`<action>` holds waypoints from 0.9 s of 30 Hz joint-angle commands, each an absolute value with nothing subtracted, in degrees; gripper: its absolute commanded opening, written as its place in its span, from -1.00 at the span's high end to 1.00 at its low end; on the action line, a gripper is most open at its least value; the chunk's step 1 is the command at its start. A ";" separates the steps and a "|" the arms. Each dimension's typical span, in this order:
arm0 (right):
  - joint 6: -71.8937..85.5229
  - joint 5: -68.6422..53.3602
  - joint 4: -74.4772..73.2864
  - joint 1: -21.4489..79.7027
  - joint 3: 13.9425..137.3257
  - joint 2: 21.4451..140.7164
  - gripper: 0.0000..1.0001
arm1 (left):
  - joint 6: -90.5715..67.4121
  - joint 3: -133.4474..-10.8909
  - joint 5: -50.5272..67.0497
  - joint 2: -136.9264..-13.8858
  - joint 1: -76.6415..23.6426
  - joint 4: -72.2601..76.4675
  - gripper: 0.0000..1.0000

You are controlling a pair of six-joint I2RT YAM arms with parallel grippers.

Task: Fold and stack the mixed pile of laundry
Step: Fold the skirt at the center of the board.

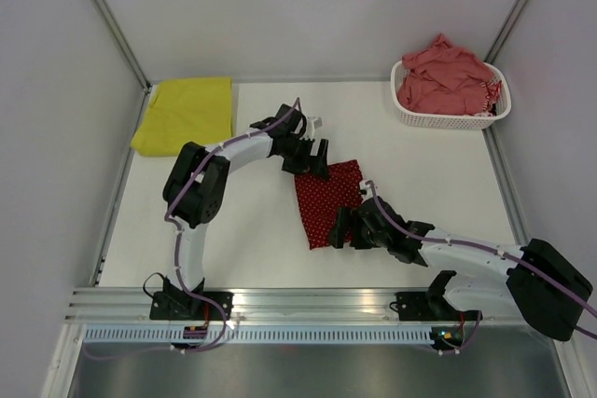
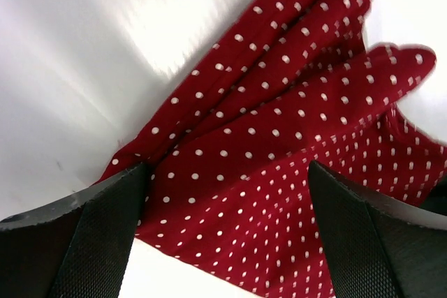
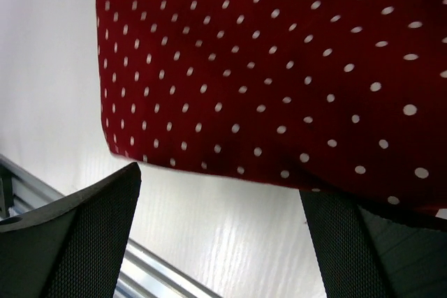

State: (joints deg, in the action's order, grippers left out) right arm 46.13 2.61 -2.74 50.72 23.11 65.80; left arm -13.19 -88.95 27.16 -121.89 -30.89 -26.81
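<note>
now left gripper (image 2: 227, 172) and right gripper (image 3: 220, 183) gape wide at opposite ends of the dotted red cloth (image 1: 326, 198)

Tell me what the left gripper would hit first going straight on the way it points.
Most likely the dark red white-dotted cloth, straight ahead of the open left gripper; depth is unclear.

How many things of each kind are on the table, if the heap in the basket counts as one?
Loose cloths: 2 (yellow garment, dark red dotted cloth)
Baskets: 1 (white basket)
Laundry heaps: 1 (salmon-pink heap, inside that basket; its pieces cannot be counted)
Total: 4
</note>
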 commanded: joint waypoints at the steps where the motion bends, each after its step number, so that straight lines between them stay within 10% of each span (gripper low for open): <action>1: 41.06 1.85 1.47 45.20 21.88 65.74 -0.96 | -20.99 -80.97 24.88 -116.56 -31.11 -24.97 -0.99; 16: 21.19 -3.86 1.42 26.99 29.52 70.49 -0.96 | -40.95 -37.02 18.19 -81.24 -31.38 -17.05 -0.99; 27: 24.25 -9.85 -4.40 27.68 36.83 69.52 -0.96 | -35.96 -50.17 -1.56 -77.16 -31.29 -29.36 -0.99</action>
